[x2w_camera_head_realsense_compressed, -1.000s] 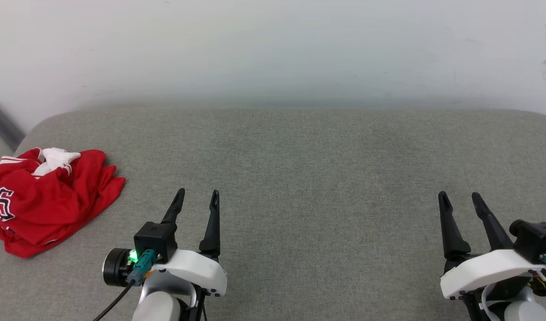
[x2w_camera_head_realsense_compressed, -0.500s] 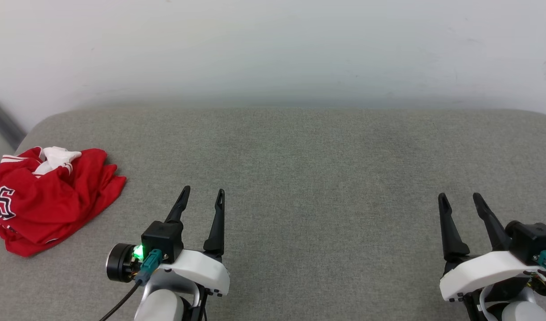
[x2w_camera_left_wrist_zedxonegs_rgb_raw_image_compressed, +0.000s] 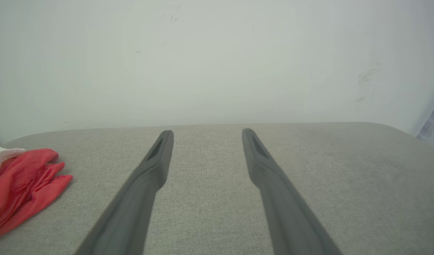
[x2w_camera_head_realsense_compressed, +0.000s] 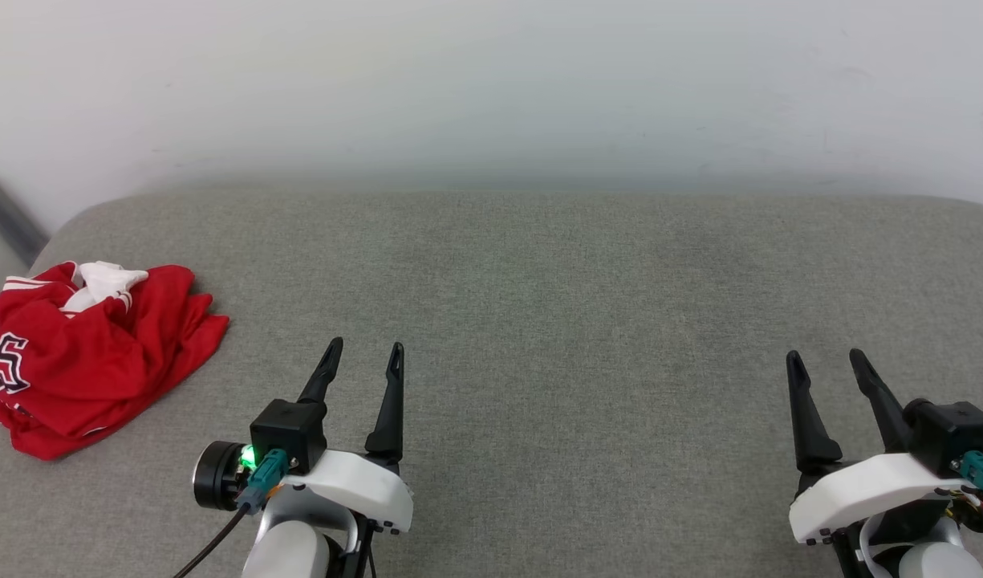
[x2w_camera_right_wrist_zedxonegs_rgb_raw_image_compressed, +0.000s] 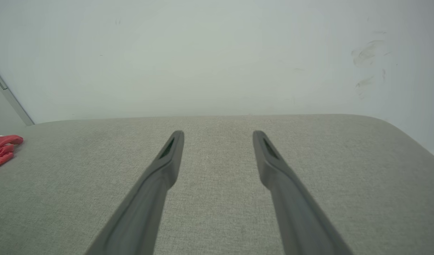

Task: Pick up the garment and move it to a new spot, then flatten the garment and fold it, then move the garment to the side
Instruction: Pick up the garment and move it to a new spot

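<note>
Head view: the left claw (x2w_camera_head_realsense_compressed: pixel 365 346) and right claw (x2w_camera_head_realsense_compressed: pixel 824 355) are both standing open, gripping nothing, over the grey worktop (x2w_camera_head_realsense_compressed: pixel 539 321). The garment (x2w_camera_head_realsense_compressed: pixel 90 353) is lying crumpled at its left edge.

Left wrist view: the garment (x2w_camera_left_wrist_zedxonegs_rgb_raw_image_compressed: pixel 22 180) is sitting left of the parted fingers (x2w_camera_left_wrist_zedxonegs_rgb_raw_image_compressed: pixel 153 166).

Right wrist view: it is lying far left, a pale wall (x2w_camera_right_wrist_zedxonegs_rgb_raw_image_compressed: pixel 217 53) rising behind.
</note>
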Controlling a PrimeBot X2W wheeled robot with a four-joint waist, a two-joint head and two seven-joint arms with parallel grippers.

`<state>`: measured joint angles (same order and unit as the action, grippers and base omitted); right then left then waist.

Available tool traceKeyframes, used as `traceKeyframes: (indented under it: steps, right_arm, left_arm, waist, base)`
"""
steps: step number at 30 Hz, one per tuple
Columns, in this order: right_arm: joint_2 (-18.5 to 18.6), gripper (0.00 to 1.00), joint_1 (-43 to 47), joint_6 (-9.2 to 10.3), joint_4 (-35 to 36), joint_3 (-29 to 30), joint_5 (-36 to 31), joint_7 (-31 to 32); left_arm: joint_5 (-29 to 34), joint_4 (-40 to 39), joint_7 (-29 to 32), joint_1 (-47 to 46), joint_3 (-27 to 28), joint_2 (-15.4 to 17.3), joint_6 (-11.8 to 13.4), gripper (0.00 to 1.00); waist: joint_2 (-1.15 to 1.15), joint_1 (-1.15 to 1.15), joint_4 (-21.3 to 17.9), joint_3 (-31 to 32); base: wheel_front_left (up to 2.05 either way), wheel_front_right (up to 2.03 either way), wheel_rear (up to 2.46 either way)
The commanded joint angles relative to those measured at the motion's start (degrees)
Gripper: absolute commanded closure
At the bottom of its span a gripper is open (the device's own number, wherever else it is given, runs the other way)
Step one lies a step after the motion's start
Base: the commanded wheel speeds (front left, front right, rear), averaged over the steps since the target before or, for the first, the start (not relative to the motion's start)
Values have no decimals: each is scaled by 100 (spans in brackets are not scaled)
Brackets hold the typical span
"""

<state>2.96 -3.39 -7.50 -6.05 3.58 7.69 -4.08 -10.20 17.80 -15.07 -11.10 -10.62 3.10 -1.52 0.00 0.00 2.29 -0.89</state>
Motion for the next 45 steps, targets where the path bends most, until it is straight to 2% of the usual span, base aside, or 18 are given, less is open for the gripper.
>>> traceKeyframes:
  steps: [1, 10, 15, 21, 35, 45]
  right_arm:
    - [-13, 0, -39, 2, -12, 2, 24, -30]
    - [-13, 0, -119, 2, -56, -4, -35, -35]
    - [-13, 0, -153, 2, 50, -59, -197, -10]
    - [-13, 0, -189, 2, 226, -154, -284, 81]
    - [-10, 0, -369, 2, 426, -428, -366, 278]
    - [-5, 0, -463, 3, 511, -589, -365, 331]
  left_arm:
    - [-11, 8, -15, -70, 14, -4, -25, 0]
    - [-51, 86, -15, -108, 45, -19, -24, 0]
    - [-107, 108, -15, -167, 115, -18, -7, 0]
    - [-153, 123, -15, -248, 327, -19, 55, 0]
    - [-266, 183, -15, -226, 923, -21, 88, 0]
    - [-397, 177, -15, -135, 1076, -23, 57, 0]
  waist:
    - [0, 0, 1, -3]
    - [0, 0, 35, -34]
    - [0, 0, 203, -86]
    - [0, 0, 709, -170]
    - [0, 0, 2250, -372]
    - [0, 0, 2836, -454]
  base:
    - [0, 0, 0]
    - [0, 0, 0]
    - [0, 0, 0]
    - [0, 0, 0]
    - [0, 0, 0]
    - [0, 0, 0]
